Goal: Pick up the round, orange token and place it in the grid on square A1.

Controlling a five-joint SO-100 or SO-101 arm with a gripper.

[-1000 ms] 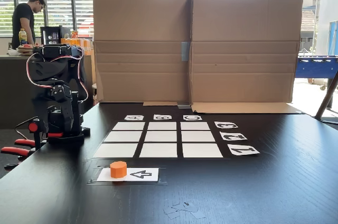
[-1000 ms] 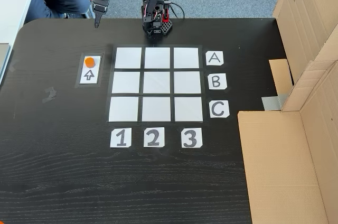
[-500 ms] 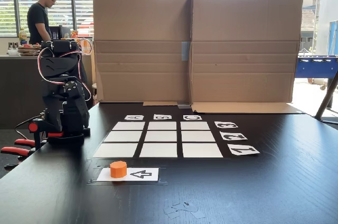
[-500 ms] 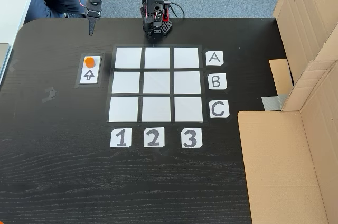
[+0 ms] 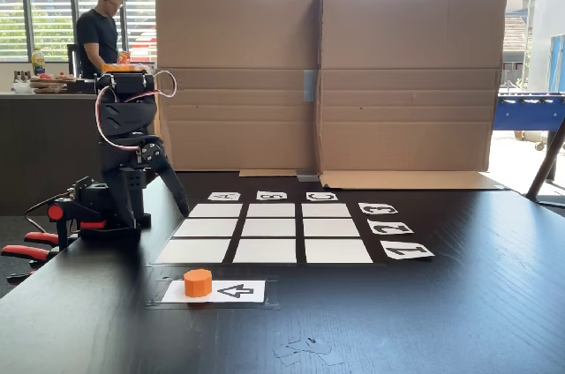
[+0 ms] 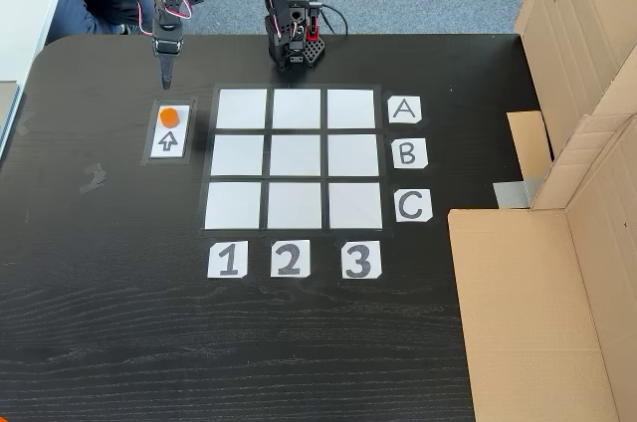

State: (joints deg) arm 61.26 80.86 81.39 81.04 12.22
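Token (image 6: 170,115): orange cylinder, upright on the far end of the arrow card (image 6: 169,131), left of the grid (image 6: 295,158) in a fixed view from above; also seen at (image 5: 198,282).
Gripper (image 6: 164,82): pointing down at the table (image 6: 119,273), just beyond the card's far end, apart from the token; jaws appear open and empty, though too small to be sure. In the low fixed view its tip (image 5: 183,209) merges with the dark tabletop.
Square A1 (image 6: 242,108): bare.
Cardboard screen (image 5: 327,78): hides most of a person behind it.
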